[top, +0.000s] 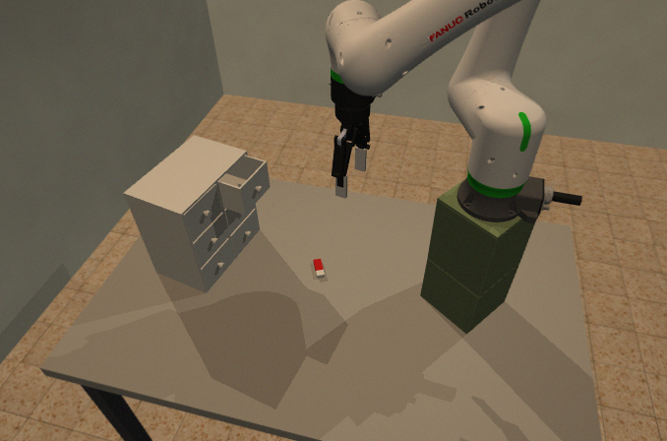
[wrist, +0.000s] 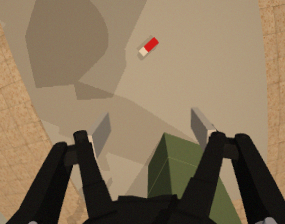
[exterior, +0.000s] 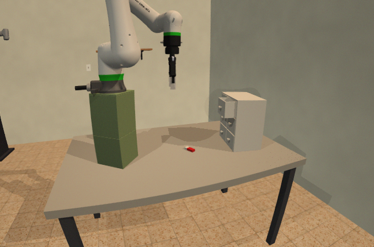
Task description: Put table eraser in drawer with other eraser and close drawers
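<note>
Red and white, the eraser (top: pixel 319 268) (exterior: pixel 190 149) (wrist: pixel 148 47) was seen lying flat on the table (top: pixel 376 244) (exterior: pixel 175 171) (wrist: pixel 213 75), between the chest (top: pixel 189 171) (exterior: pixel 248 125) and the green block (top: pixel 451 249) (exterior: pixel 106 116) (wrist: pixel 185 165). Above it and to one side, the claw (top: pixel 350 172) (exterior: pixel 172 84) (wrist: pixel 149 119) was held high, pointed downward and spread wide with nothing between its fingers, probably so that the eraser could be straddled. One upper drawer (top: pixel 243 179) (exterior: pixel 226 107) was left pulled out, presumably so that the eraser could be dropped in; whether its like was inside could not be told.
</note>
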Robot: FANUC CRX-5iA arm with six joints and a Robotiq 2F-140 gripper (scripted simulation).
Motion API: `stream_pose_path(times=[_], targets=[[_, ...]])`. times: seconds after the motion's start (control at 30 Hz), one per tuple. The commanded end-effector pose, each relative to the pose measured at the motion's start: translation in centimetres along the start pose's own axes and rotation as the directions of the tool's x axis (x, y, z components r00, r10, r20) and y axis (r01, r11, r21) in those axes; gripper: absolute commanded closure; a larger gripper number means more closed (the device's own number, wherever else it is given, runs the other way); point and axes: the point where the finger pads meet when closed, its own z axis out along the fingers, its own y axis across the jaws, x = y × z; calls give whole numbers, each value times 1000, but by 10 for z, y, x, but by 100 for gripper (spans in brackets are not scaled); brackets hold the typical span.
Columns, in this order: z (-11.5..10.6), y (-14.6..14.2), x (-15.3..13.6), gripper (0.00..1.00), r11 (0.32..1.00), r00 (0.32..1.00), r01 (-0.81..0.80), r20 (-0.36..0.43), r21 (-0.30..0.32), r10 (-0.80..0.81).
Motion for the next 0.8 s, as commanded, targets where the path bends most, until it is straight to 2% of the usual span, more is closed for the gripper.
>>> stream_pose_path(times=[0.0, 0.5, 0.63, 0.77], targets=[[0, 0, 0, 0, 1000, 1000, 0, 0, 0, 0], [-2, 0, 0, 0, 1000, 1000, 0, -1, 0, 0], [-21, 0, 0, 0, 1000, 1000, 0, -1, 0, 0], [-58, 0, 0, 0, 1000, 1000, 0, -1, 0, 0]])
